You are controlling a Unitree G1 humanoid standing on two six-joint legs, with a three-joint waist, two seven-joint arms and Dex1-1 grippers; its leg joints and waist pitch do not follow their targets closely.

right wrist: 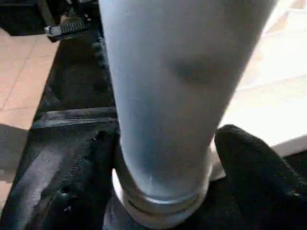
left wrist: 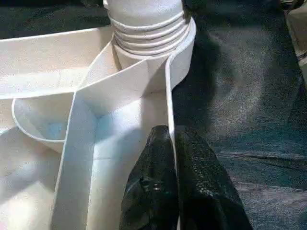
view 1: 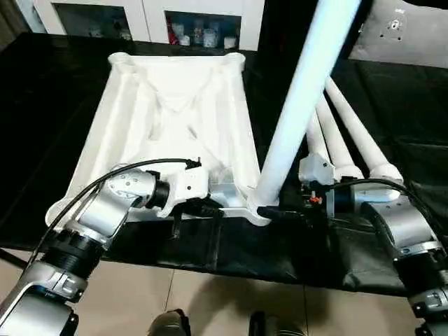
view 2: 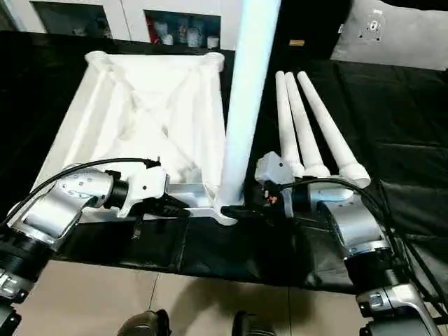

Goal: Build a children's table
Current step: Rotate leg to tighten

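Children's table top (view 1: pixel 175 119) lay upside down, ribbed side up, on the black-covered tabletop (view 1: pixel 392 105). One white leg (view 1: pixel 294 112) stood upright in the near right corner socket (left wrist: pixel 158 43), its threaded collar partly showing above the rim. Three more legs (view 2: pixel 308 133) lay side by side on the cover just right of the top. The left gripper (left wrist: pixel 175 158) had its fingers (left wrist: pixel 196 182) pressed together against the top's thin edge wall near the socket. The right gripper (right wrist: pixel 163 191) had its fingers (right wrist: pixel 254 172) spread either side of the leg's base; contact could not be judged. The hollow moulded plastic probably handles light, stiff and smooth, so the tapered leg is best taken low, near the collar.
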